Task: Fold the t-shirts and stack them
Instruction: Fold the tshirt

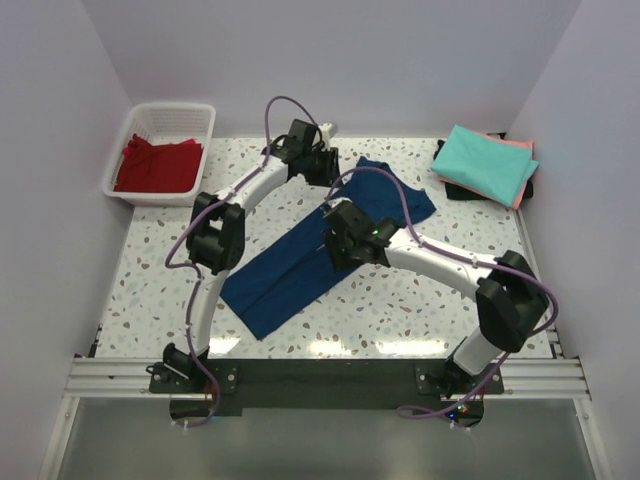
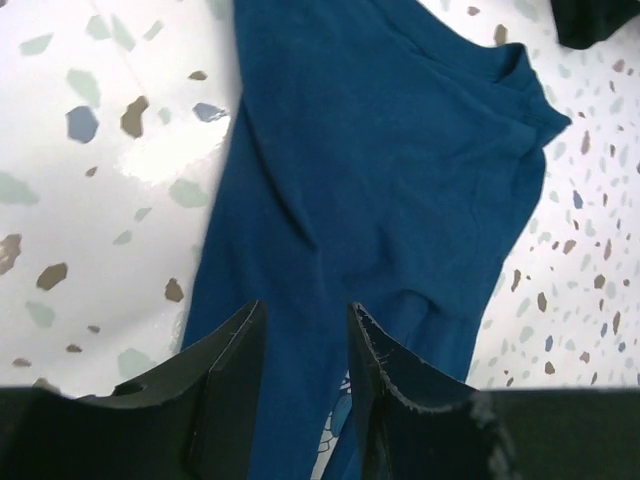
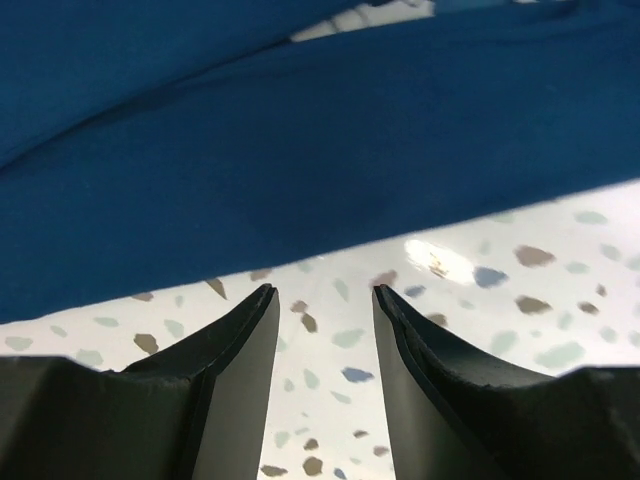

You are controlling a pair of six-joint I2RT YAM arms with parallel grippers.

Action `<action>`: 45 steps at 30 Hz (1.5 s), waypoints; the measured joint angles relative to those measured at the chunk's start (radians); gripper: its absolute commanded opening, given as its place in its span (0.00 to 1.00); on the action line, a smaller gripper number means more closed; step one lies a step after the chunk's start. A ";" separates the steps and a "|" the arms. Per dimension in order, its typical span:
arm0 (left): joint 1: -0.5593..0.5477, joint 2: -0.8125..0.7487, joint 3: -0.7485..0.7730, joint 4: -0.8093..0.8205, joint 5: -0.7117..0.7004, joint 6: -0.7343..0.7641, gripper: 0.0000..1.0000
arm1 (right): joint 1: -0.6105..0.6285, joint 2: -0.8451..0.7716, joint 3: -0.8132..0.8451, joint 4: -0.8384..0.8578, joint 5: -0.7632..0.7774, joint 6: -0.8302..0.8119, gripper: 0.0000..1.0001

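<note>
I see the speckled table point(image 1: 400, 310) with the navy tee point(image 1: 290, 275) lying diagonally mid-table as a long strip, teal tee point(image 1: 485, 165) on salmon tee point(image 1: 521, 198) far right, red tee point(image 1: 158, 168) in white basket point(image 1: 165, 112) far left, left gripper point(image 2: 305, 310) released and empty over the navy cloth, right gripper point(image 3: 325, 290) released over bare tabletop just beside its edge.

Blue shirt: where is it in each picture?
Top view: blue shirt lies slantwise in the middle.
Left wrist: it fills the middle, top to bottom.
Right wrist: it covers the top half.
Shared landmark: the speckled table shows beside it in all three.
</note>
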 measured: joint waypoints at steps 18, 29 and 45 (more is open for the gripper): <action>0.009 0.045 -0.016 0.057 0.069 0.055 0.44 | 0.157 0.381 0.185 0.117 -0.201 -0.095 0.47; -0.001 0.045 -0.016 0.106 0.168 0.055 0.46 | 0.161 0.256 0.004 0.111 -0.218 -0.117 0.47; -0.207 0.216 0.131 0.172 0.276 0.017 0.52 | 0.161 0.074 -0.188 -0.057 -0.218 -0.113 0.46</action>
